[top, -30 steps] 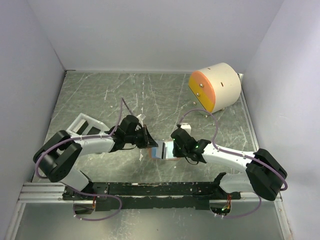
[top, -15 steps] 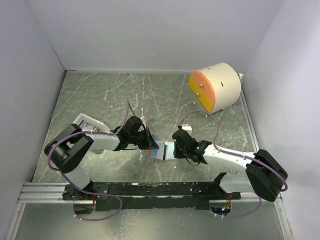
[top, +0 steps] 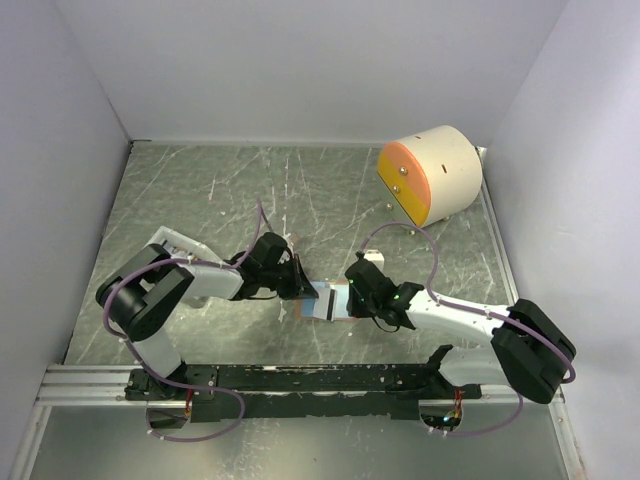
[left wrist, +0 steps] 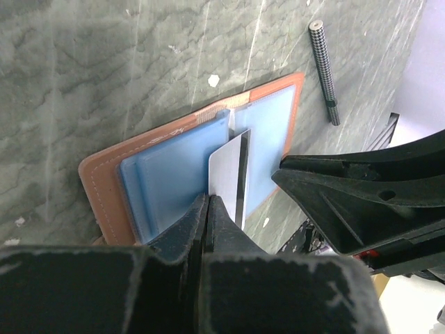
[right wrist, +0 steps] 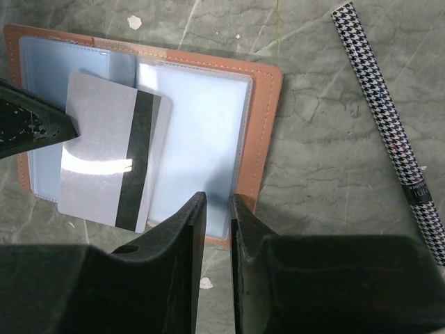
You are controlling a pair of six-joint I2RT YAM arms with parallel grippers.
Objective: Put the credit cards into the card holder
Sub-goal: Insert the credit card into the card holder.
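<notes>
The card holder (top: 335, 303) lies open on the table between my grippers, salmon-brown with light blue clear sleeves; it shows in the left wrist view (left wrist: 104, 182) and the right wrist view (right wrist: 268, 118). My left gripper (top: 303, 289) (left wrist: 208, 202) is shut on the edge of a silver-white credit card (left wrist: 226, 170) with a black stripe and holds it over the holder's left half (right wrist: 104, 160). My right gripper (top: 351, 300) (right wrist: 217, 198) is nearly shut with a thin gap, empty, its tips over the holder's right edge. No other cards show.
A big cream cylinder with an orange face (top: 430, 172) stands at the back right. A black-and-white houndstooth pen (right wrist: 389, 118) (left wrist: 325, 69) lies on the table right of the holder. A white tray (top: 168, 243) sits behind the left arm.
My left gripper has moved a little down with the card, keeping it over the open holder. The right gripper has barely moved.
</notes>
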